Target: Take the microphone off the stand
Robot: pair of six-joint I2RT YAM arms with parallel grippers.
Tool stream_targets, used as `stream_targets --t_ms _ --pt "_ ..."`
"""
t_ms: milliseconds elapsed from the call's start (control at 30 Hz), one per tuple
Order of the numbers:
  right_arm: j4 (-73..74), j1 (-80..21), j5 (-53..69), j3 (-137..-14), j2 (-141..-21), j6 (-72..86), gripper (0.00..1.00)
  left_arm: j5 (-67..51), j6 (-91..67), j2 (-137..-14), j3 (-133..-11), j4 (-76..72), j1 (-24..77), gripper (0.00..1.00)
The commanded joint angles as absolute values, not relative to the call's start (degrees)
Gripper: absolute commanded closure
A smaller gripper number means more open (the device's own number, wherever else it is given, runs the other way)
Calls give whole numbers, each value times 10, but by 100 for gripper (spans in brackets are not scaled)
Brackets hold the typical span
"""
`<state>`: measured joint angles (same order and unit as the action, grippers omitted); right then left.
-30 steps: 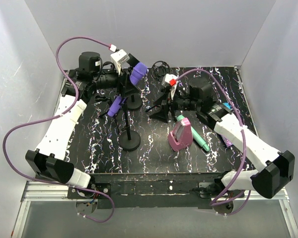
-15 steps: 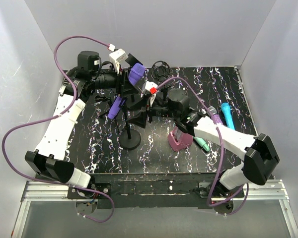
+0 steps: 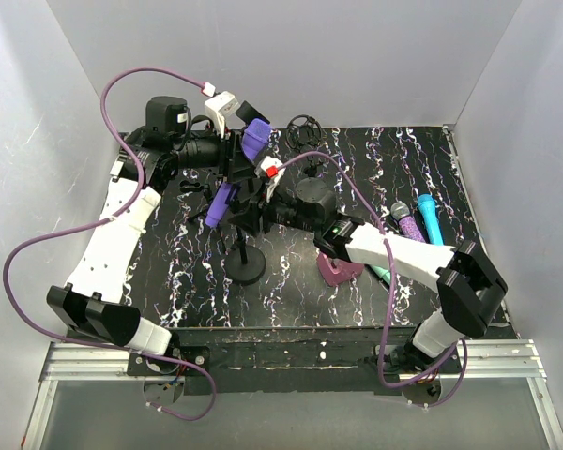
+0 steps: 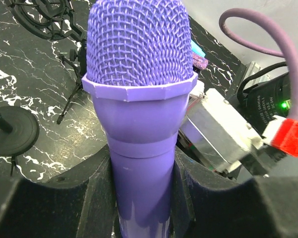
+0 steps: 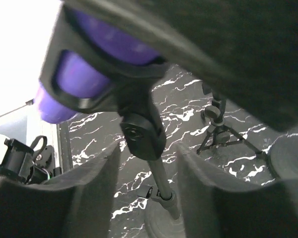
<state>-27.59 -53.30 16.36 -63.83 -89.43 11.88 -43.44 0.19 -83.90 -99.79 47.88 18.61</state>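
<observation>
left gripper [image 4: 141, 198]: closed on the purple microphone [image 4: 139, 99]; pads [image 4: 92, 198] clamp the handle just under the mesh head.
right gripper [image 5: 146, 163]: jaws apart, straddling the stand [image 5: 164, 183] at its swivel joint [image 5: 141, 134], below the clip [image 5: 84, 74]; no contact visible.
microphone position: seated in the clip, tilted, head uppermost, above the round base [image 3: 245, 266].
handling (judged): rigid, light; the smooth handle may slip. The mesh could dent, so take it by the handle. The stand looks tippy and wants bracing.
arm pose: left arm [image 3: 113, 244] reaches back, then bends inward; right arm [image 3: 394, 253] stretches across the table [image 3: 291, 300] to mid-table.
</observation>
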Motion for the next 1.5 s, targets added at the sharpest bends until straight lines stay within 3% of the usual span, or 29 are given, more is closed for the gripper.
stream_targets --t_ms 0,67,133,733,933,1033,1200,1467 --pt "-300 -535 112 -643 -896 147 52 -447 -19 -821 -1025 490 188 100" --pt "-293 -534 107 -637 -895 156 68 -447 -19 -822 -1029 490 187 100" --pt "-284 -535 106 -631 -894 160 98 -447 -18 -822 -1036 492 187 100" --pt "-239 -535 83 -578 -911 136 99 -416 47 -825 -1203 563 187 100" --pt "-231 -535 85 -578 -915 113 99 -417 47 -867 -1313 589 187 100" --pt "-228 -534 86 -584 -904 93 99 -419 40 -860 -1296 580 187 100" --pt "-204 -515 126 -592 -854 40 59 -432 13 -819 -1196 531 186 100" --pt "-206 -505 225 -582 -798 2 38 -447 -32 -808 -1089 456 187 100"
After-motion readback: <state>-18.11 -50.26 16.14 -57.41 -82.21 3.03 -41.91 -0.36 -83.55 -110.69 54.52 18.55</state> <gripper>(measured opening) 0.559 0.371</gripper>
